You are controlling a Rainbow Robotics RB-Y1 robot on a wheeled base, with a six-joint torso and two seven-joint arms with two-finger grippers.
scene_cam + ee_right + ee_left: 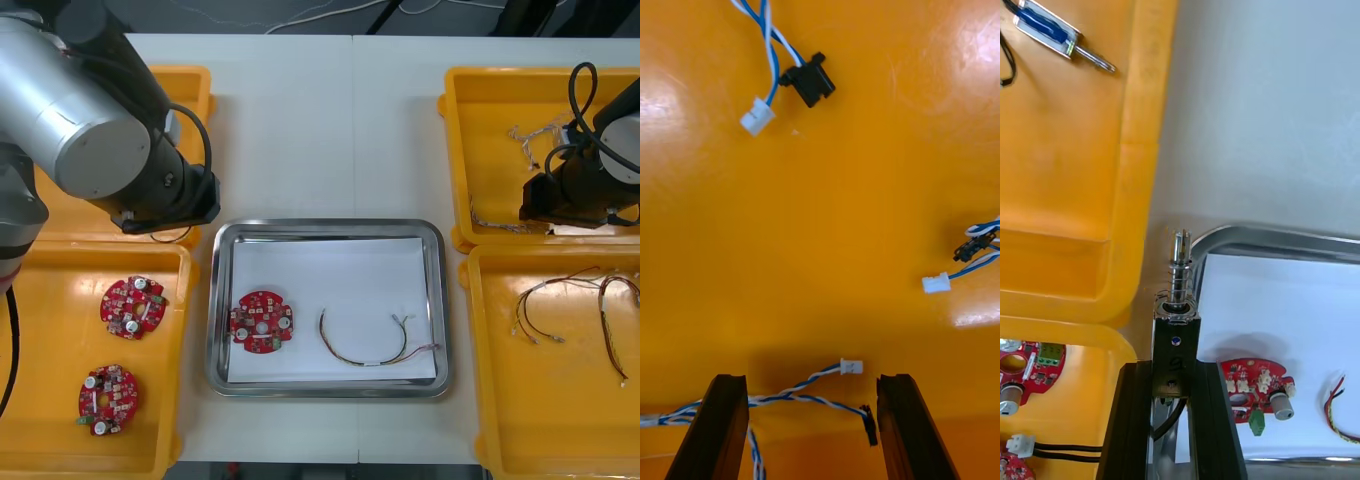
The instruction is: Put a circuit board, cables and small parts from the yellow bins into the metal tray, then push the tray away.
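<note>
We judge the loading step to be well along. A round red circuit board (261, 322) and a red and yellow cable (375, 346) already lie on the white inside of the metal tray (325, 228), which sits in the middle of the desk (300, 120).

The left claw (1176, 367) is clamped narrowly on a small metal part (1178, 300), a black body with a spring and pin standing out past the fingertips. It hangs by the tray's far left corner, over the gap between the tray rim and the left yellow bins (1082, 187). For the next move, we think this arm should carry the part inward over the white liner, clear of the board, and only then let go.

The right claw (812, 381) stands wide over the floor of the far right bin (490, 120), with a twisted blue and white cable (790, 393) running between its fingers (724, 420). Its next move would be to drop a little and close on that strand. The push of the tray is not yet due.
</note>
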